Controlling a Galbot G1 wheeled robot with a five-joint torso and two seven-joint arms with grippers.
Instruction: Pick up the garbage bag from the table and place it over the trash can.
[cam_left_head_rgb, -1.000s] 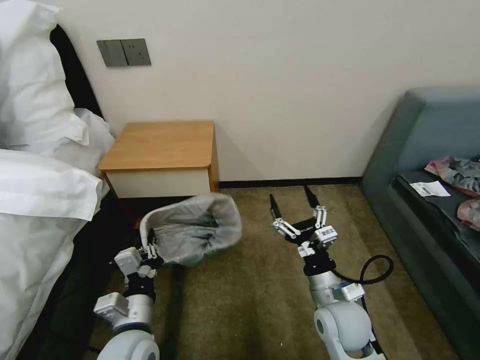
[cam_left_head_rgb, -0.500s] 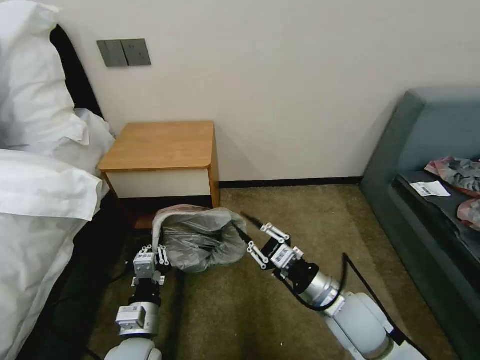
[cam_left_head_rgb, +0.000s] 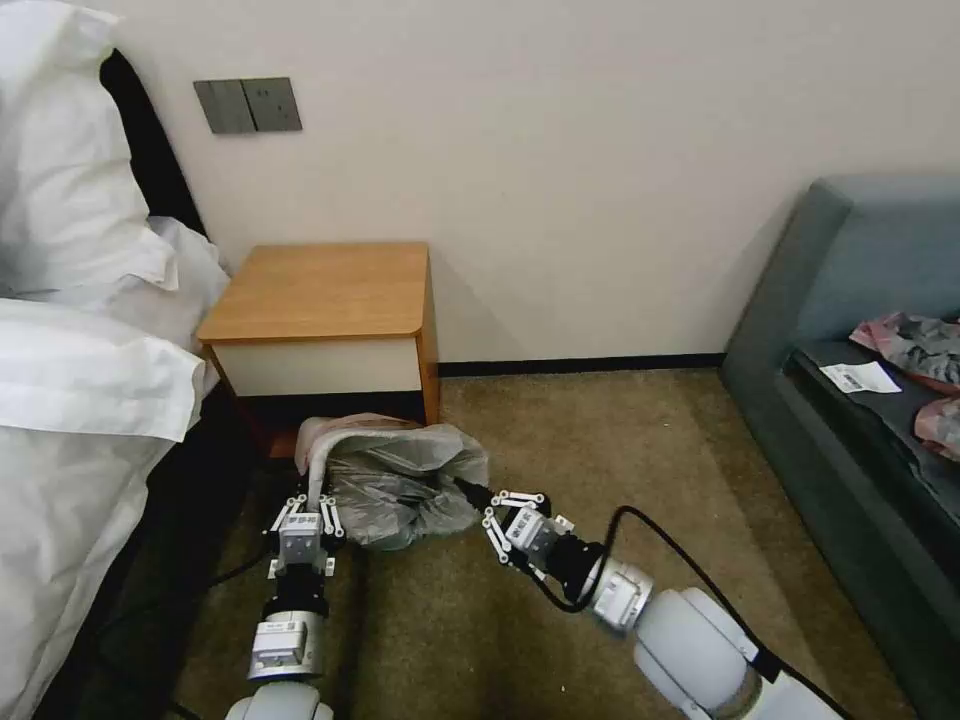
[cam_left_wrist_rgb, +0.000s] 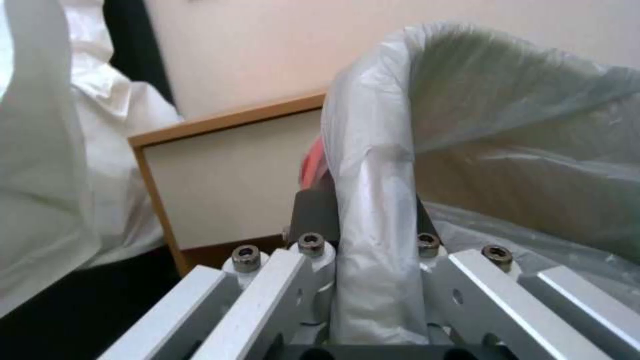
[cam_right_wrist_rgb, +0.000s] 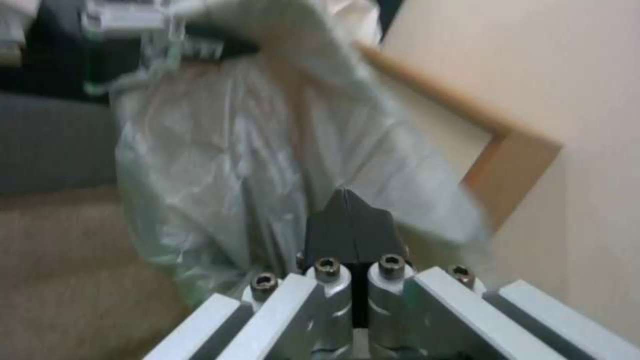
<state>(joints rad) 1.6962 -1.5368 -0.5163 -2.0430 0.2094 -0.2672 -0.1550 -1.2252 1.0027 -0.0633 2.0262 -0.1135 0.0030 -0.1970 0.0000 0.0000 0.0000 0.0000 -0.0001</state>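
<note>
From the head view, we see the bag draped over the can, which is held up just in front of the table. The tabletop is bare wood. The bag's pink rim band peeks out at the back, near the table. Our left gripper is low on the left side of the can, with its fingers on the covered rim. Our right gripper reaches in from the right and touches the bag's right edge. A bed is on the left and a sofa on the right.

From the left wrist view, our left gripper is clamped on the can's rim, which is wrapped in the bag. One dark finger sits on each side of the rim. A bit of the pink band shows just beside one finger. The table's white drawer front is behind.

From the right wrist view, our right gripper has its two dark fingers pressed together. They sit right against the bag, but we cannot tell if any plastic is pinched between them. The table's corner is just past the bag.
</note>
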